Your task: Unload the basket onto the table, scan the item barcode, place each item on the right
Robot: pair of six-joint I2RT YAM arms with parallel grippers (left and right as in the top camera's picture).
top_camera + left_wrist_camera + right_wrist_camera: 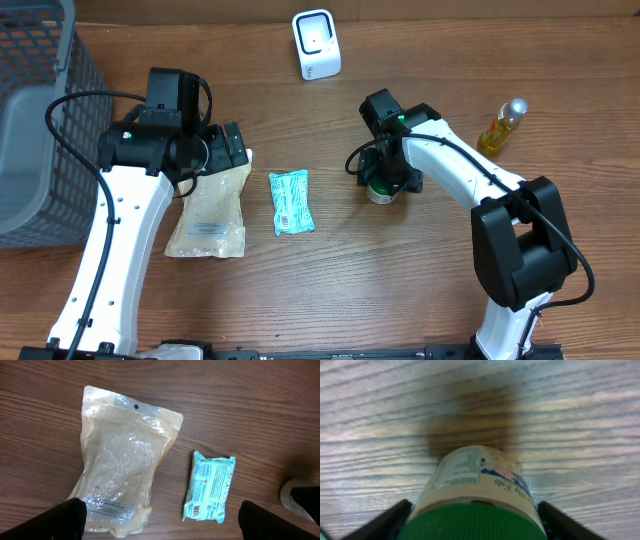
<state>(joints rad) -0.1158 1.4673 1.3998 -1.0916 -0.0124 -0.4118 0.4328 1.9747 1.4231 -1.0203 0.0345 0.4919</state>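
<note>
Left gripper (160, 512) gapes empty above pouch (120, 465); right gripper (474, 510) flanks green-capped jar's (476, 477) edges, grip unclear.

Green-lidded jar (477, 491), white label, perhaps blue print; teal packet (291, 202); tan pouch (210, 212); wood-grain brown table (400, 290).

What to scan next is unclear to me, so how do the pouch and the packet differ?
The pouch is clear, with pale contents showing; the packet is teal and opaque. The pouch is much the larger. The pouch has a hang hole at its top; the packet shows none. Both lie flat on the table, side by side without touching.
</note>
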